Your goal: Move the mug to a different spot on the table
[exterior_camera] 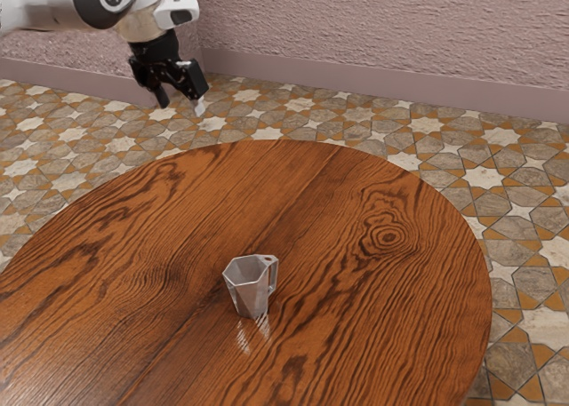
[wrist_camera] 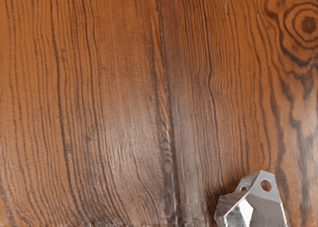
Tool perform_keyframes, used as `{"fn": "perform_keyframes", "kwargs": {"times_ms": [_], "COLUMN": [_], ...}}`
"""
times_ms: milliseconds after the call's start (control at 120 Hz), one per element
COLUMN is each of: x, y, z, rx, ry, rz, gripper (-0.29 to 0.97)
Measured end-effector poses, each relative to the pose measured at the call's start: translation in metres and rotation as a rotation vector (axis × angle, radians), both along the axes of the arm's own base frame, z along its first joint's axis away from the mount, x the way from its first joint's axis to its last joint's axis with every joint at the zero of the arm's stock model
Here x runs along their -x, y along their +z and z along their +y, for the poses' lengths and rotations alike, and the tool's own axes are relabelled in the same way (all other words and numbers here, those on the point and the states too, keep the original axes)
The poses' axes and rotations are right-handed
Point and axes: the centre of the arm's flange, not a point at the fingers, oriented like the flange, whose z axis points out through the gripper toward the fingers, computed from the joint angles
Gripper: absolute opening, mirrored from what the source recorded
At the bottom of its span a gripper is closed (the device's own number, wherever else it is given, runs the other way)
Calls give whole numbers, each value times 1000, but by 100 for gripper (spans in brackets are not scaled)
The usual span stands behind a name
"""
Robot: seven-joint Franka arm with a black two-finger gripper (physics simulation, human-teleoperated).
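A grey faceted mug [exterior_camera: 250, 283] stands upright on the round wooden table [exterior_camera: 160, 246], a little toward the front of its middle, with its handle facing the exterior view's right. My gripper [exterior_camera: 180, 102] hangs high above the table's far left edge, well away from the mug, open with nothing between its fingers. In the wrist view the mug [wrist_camera: 252, 204] appears from above as a pale angular shape with its pierced handle, on the wood grain of the table [wrist_camera: 124, 108].
The table's edge curves round on the exterior view's right and far side. Patterned floor tiles [exterior_camera: 427, 131] and a pinkish wall [exterior_camera: 400, 24] lie beyond it. A dark knot in the grain [exterior_camera: 388, 239] marks the table to the right of the mug.
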Motion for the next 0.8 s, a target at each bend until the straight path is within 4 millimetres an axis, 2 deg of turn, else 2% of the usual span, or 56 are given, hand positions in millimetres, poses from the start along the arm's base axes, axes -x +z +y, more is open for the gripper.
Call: {"fn": "perform_keyframes", "kwargs": {"times_ms": [125, 208, 317, 383, 475, 567, 700, 800], "x": [5, 15, 28, 32, 32, 26, 14, 8], "y": [-1, -7, -49, -80, -109, -139, -176, -201], "z": [-1, -9, -33, -51, -75, -98, -117, -146], "rx": [-10, -11, -10, -12, -17, -24, -31, -38], "ry": [-2, -14, -52, -79, -115, -148, -165, -203], "rz": [35, 61, 122, 154, 166, 177, 190, 190], "gripper": [66, 66, 66, 66, 66, 66, 66, 66]}}
